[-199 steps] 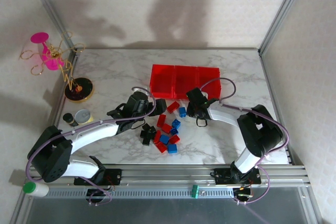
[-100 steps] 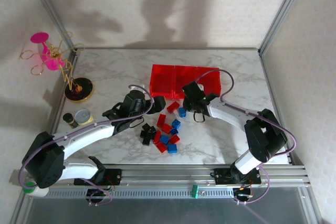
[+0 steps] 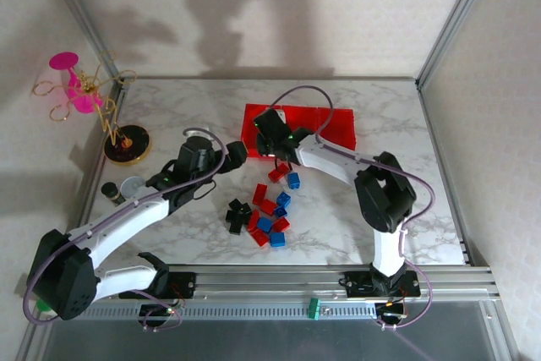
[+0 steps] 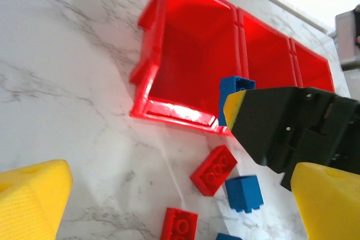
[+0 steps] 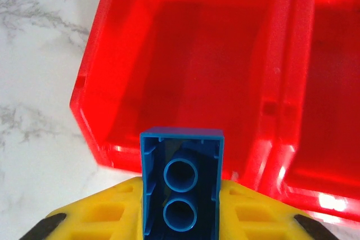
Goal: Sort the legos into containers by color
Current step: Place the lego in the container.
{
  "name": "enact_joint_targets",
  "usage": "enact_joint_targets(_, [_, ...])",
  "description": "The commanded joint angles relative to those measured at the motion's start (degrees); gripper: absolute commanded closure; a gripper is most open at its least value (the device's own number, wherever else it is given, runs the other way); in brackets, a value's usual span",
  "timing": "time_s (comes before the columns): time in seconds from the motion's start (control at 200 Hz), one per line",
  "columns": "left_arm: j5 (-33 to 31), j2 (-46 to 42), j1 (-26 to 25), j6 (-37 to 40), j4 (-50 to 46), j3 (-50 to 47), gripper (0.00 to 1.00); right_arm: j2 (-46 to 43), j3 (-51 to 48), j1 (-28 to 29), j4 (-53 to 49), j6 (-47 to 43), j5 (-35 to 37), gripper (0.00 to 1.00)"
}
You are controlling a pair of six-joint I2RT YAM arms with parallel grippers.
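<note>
**A:** What moved?

**B:** The right hand point(image 5: 181, 213). A second ago it was low over the bench point(image 3: 169, 116), in front of the bins point(image 3: 336, 129). Now it has swung up to the left-end bin point(image 5: 185, 43), clamped on a blue brick point(image 5: 181, 181) whose hollow underside faces the wrist camera.

**A:** Is the brick over the bin yet?

**B:** Only just. It sits at the bin's near wall, and in the left wrist view it pokes up past the front rim. That bin looks empty, and so do the other two as far as they show.

**A:** So a drop comes next?

**B:** I'd judge so. With a little more reach inward and a release, this becomes the blue bin, with the first brick sorted.

**A:** And the rest?

**B:** The pile point(image 3: 264, 216) of red, blue and black bricks lies on the bench in front of the bins, unsorted.

**A:** The left hand?

**B:** The left hand point(image 3: 234, 154) has pulled back to the left of the bins. Its fingers are spread wide and hold nothing, which leaves the right arm room.
</note>
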Motion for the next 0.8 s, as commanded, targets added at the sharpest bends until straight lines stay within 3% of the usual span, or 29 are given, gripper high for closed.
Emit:
enact_joint_targets(0.0, [1.5, -1.4, 2.4, 0.8, -1.4, -0.7, 0.00, 3.9, 5.1, 0.3, 1.1, -2.8, 3.0, 0.76])
enact_joint_targets(0.481, [3.1, 0.6, 6.7, 1.1, 0.0, -1.5, 0.00, 16.0, 15.4, 0.0, 1.8, -5.7, 6.4, 0.74])
enact_joint_targets(0.796, [4.1, 1.4, 6.8, 0.1, 0.5, -1.3, 0.00, 13.0, 14.4, 0.0, 2.8, -6.7, 6.7, 0.58])
